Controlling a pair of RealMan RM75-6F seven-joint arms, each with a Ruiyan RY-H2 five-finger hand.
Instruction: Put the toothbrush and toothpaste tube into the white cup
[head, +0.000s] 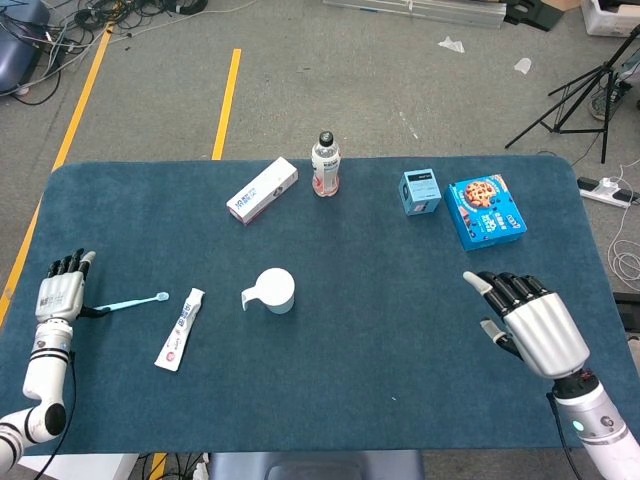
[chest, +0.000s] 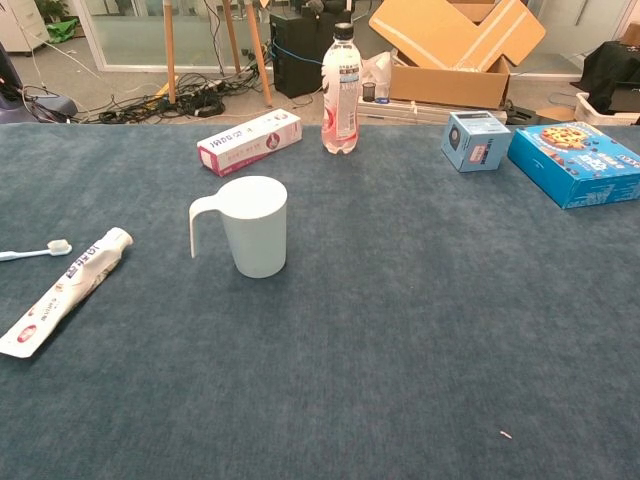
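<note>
Blue cookie box (head: 487, 211) shows cookies; toothpaste tube (head: 180, 328) print unreadable.

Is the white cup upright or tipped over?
Upright: the white cup stands on its base, open mouth up, handle toward the toothpaste tube.

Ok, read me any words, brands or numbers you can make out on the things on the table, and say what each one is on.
None reads clearly.
Toothpaste box: red printing, too blurred.
Toothpaste tube: dark lettering, too small.
Bottle: label text illegible.
Small blue box: print unreadable.
Cookie box: wording blurred.
White cup: no text.
</note>
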